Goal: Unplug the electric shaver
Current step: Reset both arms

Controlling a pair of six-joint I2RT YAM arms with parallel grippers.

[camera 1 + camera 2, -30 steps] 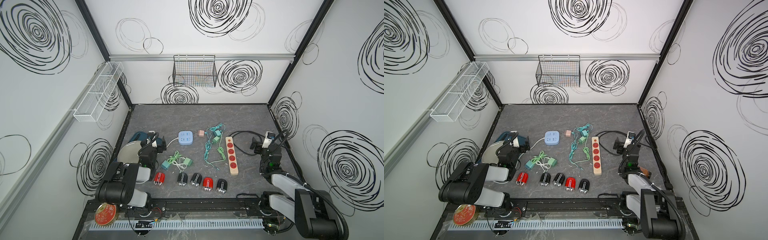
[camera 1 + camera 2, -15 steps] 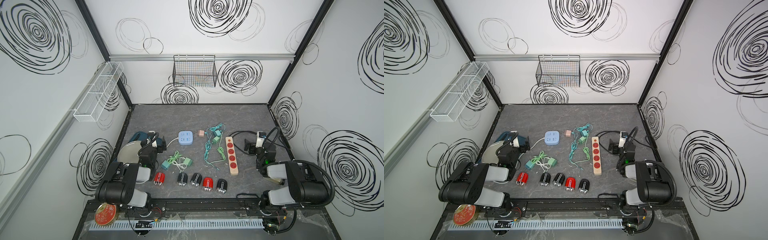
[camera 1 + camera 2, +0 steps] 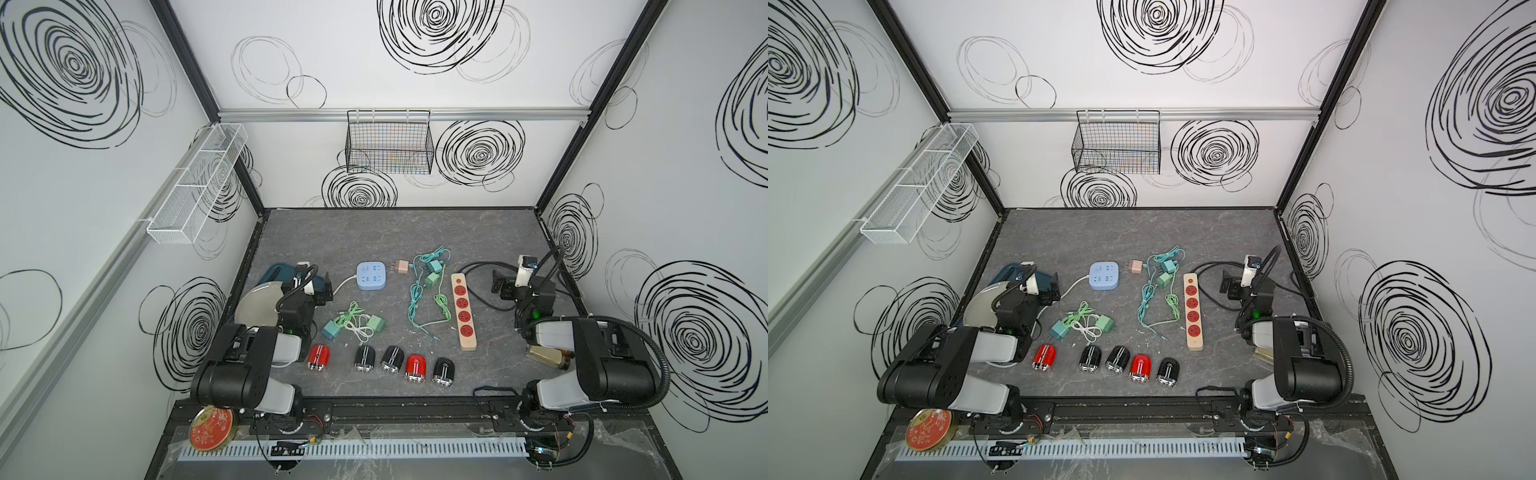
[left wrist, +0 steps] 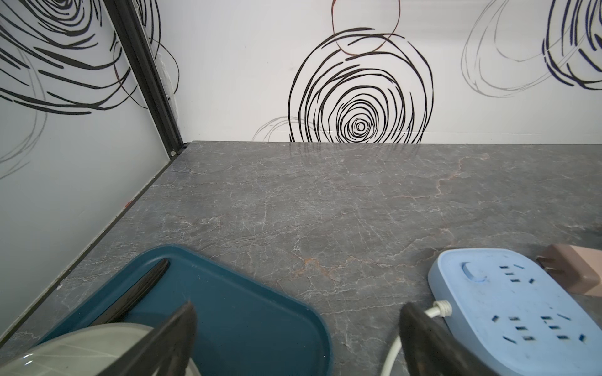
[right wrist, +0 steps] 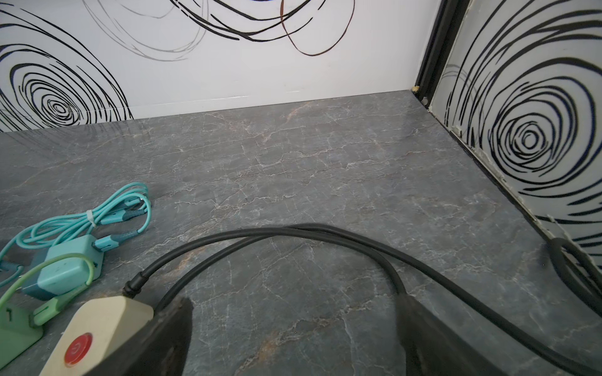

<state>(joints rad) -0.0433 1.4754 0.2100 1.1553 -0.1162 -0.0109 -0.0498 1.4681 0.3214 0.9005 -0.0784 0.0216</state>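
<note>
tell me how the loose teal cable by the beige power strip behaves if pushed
The thin teal cable lies in loose wavy loops, so it probably flops and bunches rather than sliding. It seems to cross a light green cable, so pushing may drag both.

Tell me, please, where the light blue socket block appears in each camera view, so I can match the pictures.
In a top view: the light blue socket block lies mid-table, beyond the green chargers.
In a top view: same place.
Left wrist: close up, beside one finger of the open left claw.
Right wrist: not in it.
Shared landmark: the pink adapter beside it.
</note>
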